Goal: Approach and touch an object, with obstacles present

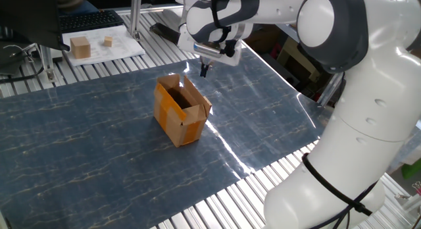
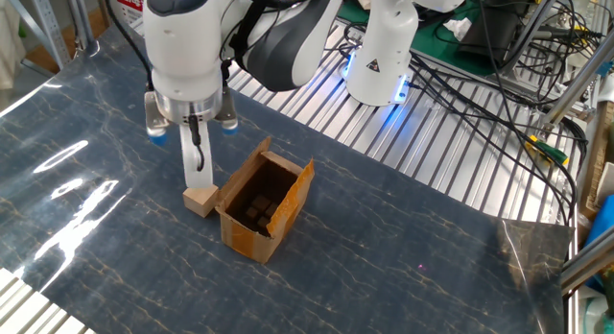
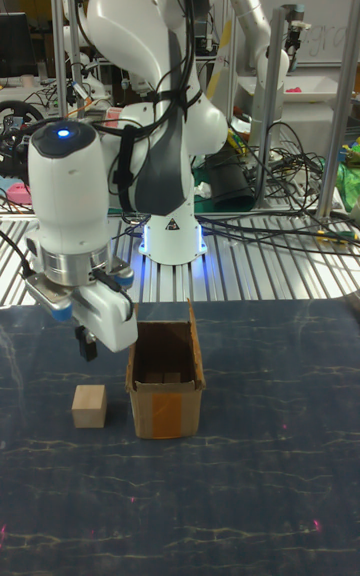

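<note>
The object, a small brown cardboard box (image 1: pixel 180 114) (image 2: pixel 263 207) (image 3: pixel 165 382) with open top flaps and orange-tan tape, stands upright on the blue marbled mat. My gripper (image 1: pixel 203 71) (image 2: pixel 198 165) (image 3: pixel 87 346) hangs just beside the box's back-left flap, a little above the mat and apart from the box. Its fingers look pressed together with nothing between them. Directly below the fingertips lies a small wooden cube (image 2: pixel 200 201) (image 3: pixel 89 406), right next to the box.
Two more wooden cubes (image 1: pixel 80 47) (image 1: pixel 108 41) rest on white paper at the far corner, by a keyboard (image 1: pixel 89 20). Dark blocks lie inside the box. My own arm's base (image 2: pixel 379 56) and cables (image 2: pixel 499 94) stand past the mat on the slatted table.
</note>
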{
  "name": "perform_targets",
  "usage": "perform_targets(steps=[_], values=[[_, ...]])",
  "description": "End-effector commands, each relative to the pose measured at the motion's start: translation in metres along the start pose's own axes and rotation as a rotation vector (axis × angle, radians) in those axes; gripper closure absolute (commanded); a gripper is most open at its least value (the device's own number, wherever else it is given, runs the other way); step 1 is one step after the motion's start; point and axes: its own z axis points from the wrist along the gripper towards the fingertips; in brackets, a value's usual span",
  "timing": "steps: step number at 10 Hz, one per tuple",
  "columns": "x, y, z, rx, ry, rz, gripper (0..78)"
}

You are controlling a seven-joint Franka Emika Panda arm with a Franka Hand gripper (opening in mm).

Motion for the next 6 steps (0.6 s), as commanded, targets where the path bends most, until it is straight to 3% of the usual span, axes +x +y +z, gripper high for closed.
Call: perform_targets(steps=[1,4,6], values=[[-0.003,-0.014,0.0,0.017,0.006,0.128,77.6],[0.003,-0.019,0.004,0.026,-0.002,0.19,77.6],[0.011,-0.035,0.02,0.032,-0.015,0.24,77.6]])
